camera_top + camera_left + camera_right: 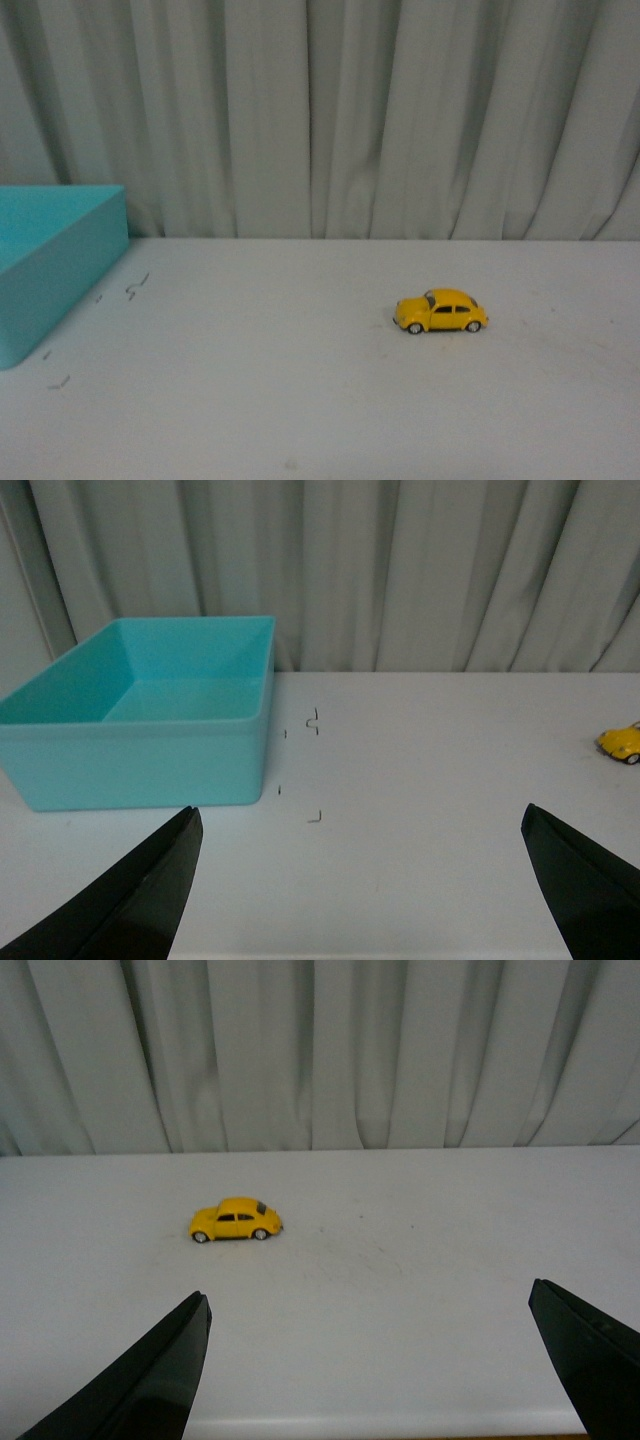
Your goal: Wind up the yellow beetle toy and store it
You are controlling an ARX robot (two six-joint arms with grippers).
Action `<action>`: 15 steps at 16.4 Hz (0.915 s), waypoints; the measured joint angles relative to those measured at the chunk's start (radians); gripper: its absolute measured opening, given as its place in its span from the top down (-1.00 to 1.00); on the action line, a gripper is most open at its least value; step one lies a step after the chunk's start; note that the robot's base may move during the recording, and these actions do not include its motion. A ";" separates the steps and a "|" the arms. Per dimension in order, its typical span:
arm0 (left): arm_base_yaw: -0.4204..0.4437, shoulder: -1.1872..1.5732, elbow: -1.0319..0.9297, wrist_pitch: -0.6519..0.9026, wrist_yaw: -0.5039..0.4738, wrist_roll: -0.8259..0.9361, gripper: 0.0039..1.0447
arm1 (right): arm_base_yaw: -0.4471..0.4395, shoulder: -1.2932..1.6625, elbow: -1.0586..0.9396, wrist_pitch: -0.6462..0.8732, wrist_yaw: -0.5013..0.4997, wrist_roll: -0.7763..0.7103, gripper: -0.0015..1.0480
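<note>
fingers (140, 900) of the left gripper (360, 812) were found spread wide: dark, wedge-shaped tips with nothing between them. those of the right gripper (370, 1290) were likewise spread and empty. neither gripper touched anything.

the yellow beetle toy (440, 311) stood upright on its wheels on the white table (300, 400), toward 3 o'clock of the table's middle in the front view, side-on to the camera. which end was the nose could not be told. it was well apart from the teal bin (60, 270) at the 9 o'clock edge and from both grippers, though nearer the right one.

handling, as judged:
- the toy looked small, hard and light, with a glossy rounded shell that would likely be slippery under the pads.
- the domed roof and sloping ends offered poor purchase. the flatter flanks at the doors, above the dark running boards, were the better hold, with the jaws closing across the width.
- the silver-hubbed wheels would probably roll, so an off-centre touch could send it scooting away.
- winding would likely need downward pressure while dragging it over the surface.

the table was matte and flat, with a few small dark marks (313, 720) near the bin. the bin was smooth, rectangular, open-topped and round-cornered, and nothing showed inside. a pale pleated curtain (320, 110) hung at 12 o'clock.
</note>
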 joint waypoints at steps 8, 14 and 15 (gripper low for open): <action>0.000 0.000 0.000 0.002 0.000 0.000 -0.88 | 0.000 0.000 0.000 0.002 0.000 0.001 -0.87; 0.000 0.000 0.000 0.001 0.000 0.000 -0.88 | 0.000 0.000 0.000 0.002 0.000 0.001 -0.87; 0.000 0.000 0.000 0.001 0.000 0.000 -0.88 | 0.000 0.000 0.000 0.002 0.000 0.001 -0.87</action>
